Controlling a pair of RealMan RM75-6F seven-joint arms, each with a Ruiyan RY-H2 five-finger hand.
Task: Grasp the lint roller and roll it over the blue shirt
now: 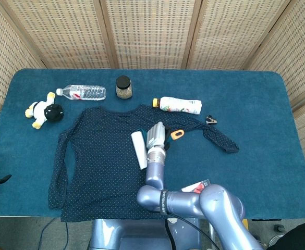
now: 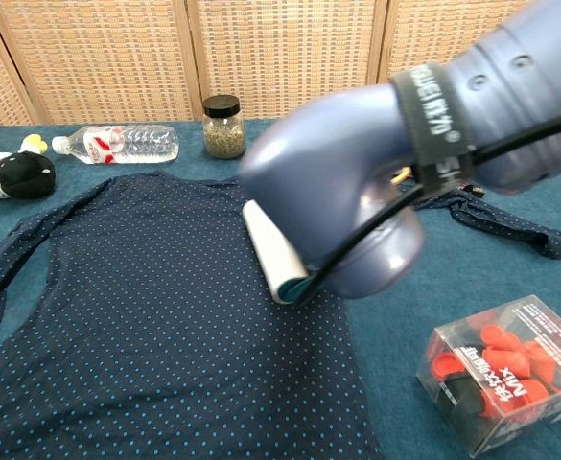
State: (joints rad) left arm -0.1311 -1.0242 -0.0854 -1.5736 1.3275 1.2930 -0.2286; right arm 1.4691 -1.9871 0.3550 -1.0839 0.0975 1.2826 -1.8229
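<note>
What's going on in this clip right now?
The robot's right hand holds the lint roller by its handle, with the white roll lying on the blue shirt spread flat on the table. The roll sits on the right part of the shirt's body, below the collar. The left hand is at the far left, away from the shirt. Bottles, a jar and a plush toy lie beyond the shirt.

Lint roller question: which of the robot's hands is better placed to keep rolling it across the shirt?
The right. The right hand already holds the lint roller, whose white roll lies on the blue shirt. The left hand is at the far left, away from the shirt, so it would have to reach in first.
</note>
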